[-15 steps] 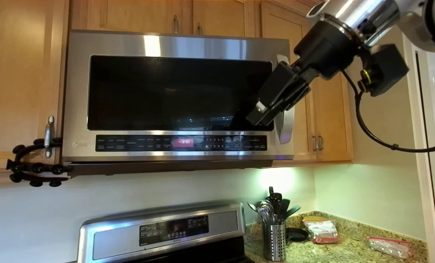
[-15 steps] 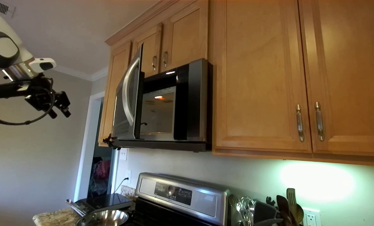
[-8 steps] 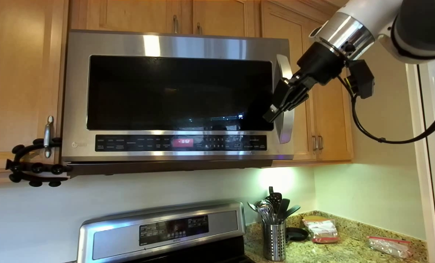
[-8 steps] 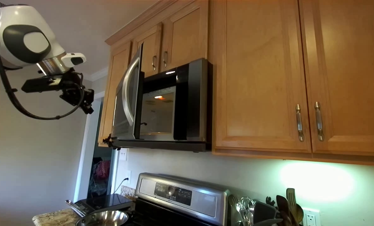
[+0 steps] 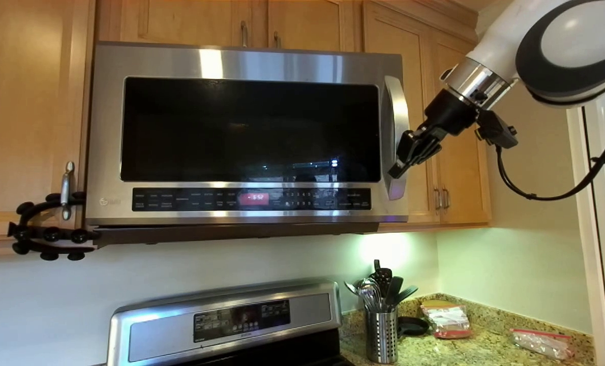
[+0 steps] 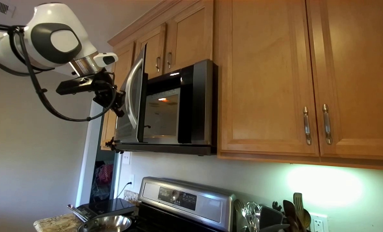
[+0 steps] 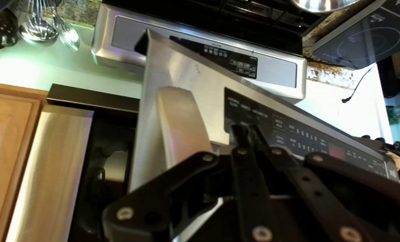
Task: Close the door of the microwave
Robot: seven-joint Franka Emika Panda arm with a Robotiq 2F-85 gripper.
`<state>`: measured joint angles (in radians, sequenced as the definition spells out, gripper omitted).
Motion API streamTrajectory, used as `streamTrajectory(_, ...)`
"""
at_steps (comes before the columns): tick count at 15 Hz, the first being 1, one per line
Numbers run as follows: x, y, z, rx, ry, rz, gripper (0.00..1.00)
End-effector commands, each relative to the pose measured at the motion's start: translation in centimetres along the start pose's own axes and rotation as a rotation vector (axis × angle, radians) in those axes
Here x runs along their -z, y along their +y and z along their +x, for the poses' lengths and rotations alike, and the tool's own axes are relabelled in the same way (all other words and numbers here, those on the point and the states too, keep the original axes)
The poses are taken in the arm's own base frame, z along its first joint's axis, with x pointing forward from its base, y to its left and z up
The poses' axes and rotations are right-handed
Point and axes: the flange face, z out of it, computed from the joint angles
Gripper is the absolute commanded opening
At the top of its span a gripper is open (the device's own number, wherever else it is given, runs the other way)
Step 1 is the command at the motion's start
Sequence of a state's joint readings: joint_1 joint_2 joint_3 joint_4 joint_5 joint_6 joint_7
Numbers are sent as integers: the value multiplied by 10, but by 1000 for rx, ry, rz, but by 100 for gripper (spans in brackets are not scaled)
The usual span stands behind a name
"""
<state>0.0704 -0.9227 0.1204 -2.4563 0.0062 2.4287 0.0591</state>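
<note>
The microwave (image 6: 201, 103) hangs under the upper cabinets, and its door (image 6: 122, 122) stands swung out, with the dark interior showing in an exterior view. In the wrist view a gap lies between the door's edge and the steel body. The curved steel handle (image 5: 398, 117) runs down the door's free edge. My gripper (image 5: 396, 170) is in front of the door's outer face, overlapping the lower handle in that view; I cannot tell whether they touch. In the wrist view the gripper (image 7: 247, 130) has its fingertips drawn together with nothing between them, beside the handle (image 7: 183, 124) and before the button strip.
Wooden cabinets (image 6: 265, 74) flank the microwave. Below it is the stove's control panel (image 5: 226, 323), with a utensil holder (image 5: 382, 338) beside it. A black flexible stand (image 5: 51, 234) grips a cabinet handle at the microwave's hinge side. A pan (image 6: 106, 224) sits low in front.
My arm has moved in toward the door, and the gripper has come from in front of the window to beside the handle. Its fingers have come together. The door has not moved.
</note>
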Motion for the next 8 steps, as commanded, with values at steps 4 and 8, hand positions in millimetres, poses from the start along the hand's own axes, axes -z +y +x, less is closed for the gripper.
streamTrajectory(4, -6, 11, 1, -2, -10, -10, 16)
streamTrajectory(8, -6, 10, 1, 1, -10, -10, 32)
